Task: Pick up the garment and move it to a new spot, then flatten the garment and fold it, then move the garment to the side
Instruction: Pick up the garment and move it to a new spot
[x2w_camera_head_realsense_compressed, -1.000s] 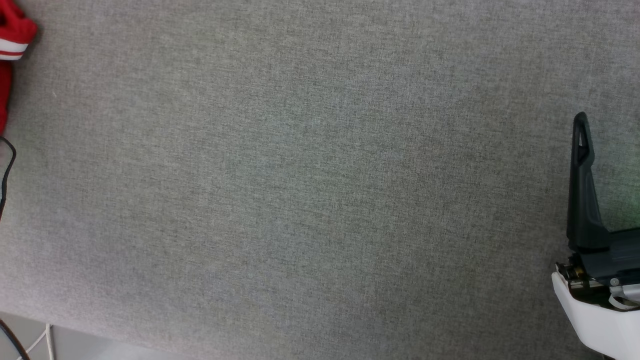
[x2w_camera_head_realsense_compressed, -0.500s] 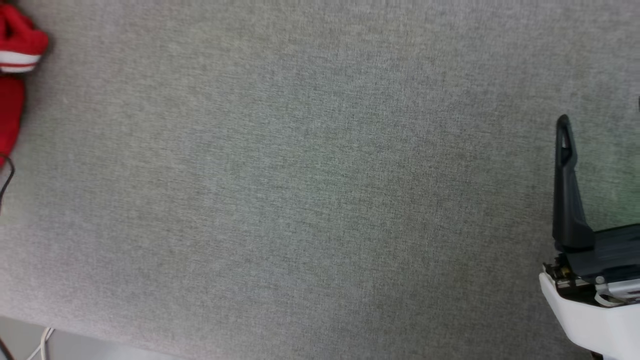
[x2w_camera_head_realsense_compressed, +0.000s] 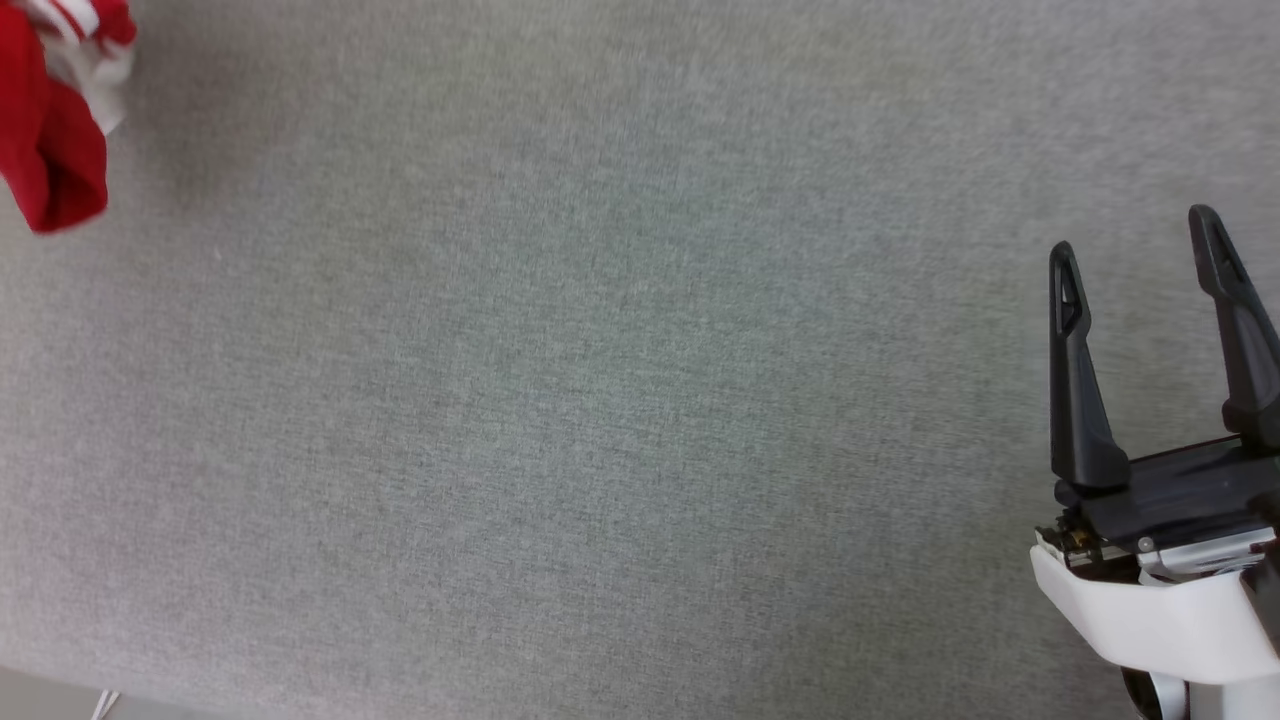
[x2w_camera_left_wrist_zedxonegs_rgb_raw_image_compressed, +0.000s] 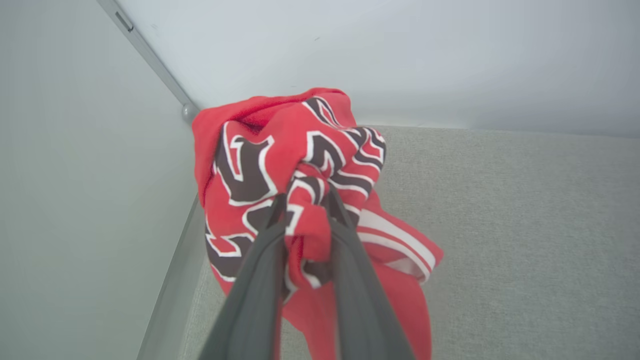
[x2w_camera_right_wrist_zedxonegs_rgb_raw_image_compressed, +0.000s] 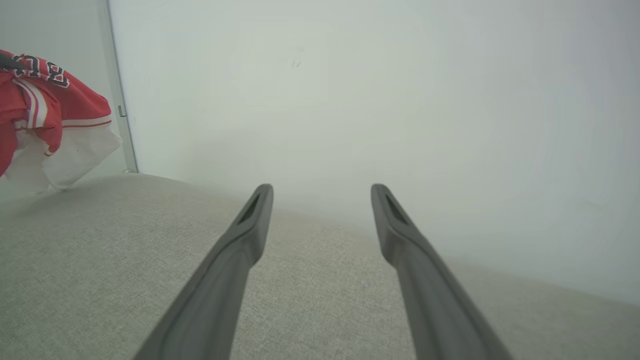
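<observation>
The garment (x2w_camera_left_wrist_zedxonegs_rgb_raw_image_compressed: 280, 165) is a red jersey with black, white-outlined lettering and striped trim, bunched into a hanging wad. My left gripper (x2w_camera_left_wrist_zedxonegs_rgb_raw_image_compressed: 305, 200) is shut on a fold of it, the dark fingers (x2w_camera_left_wrist_zedxonegs_rgb_raw_image_compressed: 255, 280) pinching the cloth above the grey surface. In the head view a red and white piece of the garment (x2w_camera_head_realsense_compressed: 50, 150) hangs at the top left corner. The right wrist view has the garment (x2w_camera_right_wrist_zedxonegs_rgb_raw_image_compressed: 45, 120) at its far left, white lining drooping. My right gripper (x2w_camera_head_realsense_compressed: 1140, 240) stands open at the lower right over bare cloth, also seen as the right gripper (x2w_camera_right_wrist_zedxonegs_rgb_raw_image_compressed: 322, 192) with nothing between its fingers.
A grey fabric-covered table (x2w_camera_head_realsense_compressed: 600, 400) spreads across the head view, its near edge (x2w_camera_head_realsense_compressed: 60, 680) at the bottom left. A pale wall (x2w_camera_right_wrist_zedxonegs_rgb_raw_image_compressed: 350, 100) rises behind the table, with a metal strip (x2w_camera_left_wrist_zedxonegs_rgb_raw_image_compressed: 150, 55) in the corner near the garment.
The garment has risen off the table at the far left and now hangs bunched. The head view has shifted, bringing both fingers of the right gripper into sight.
</observation>
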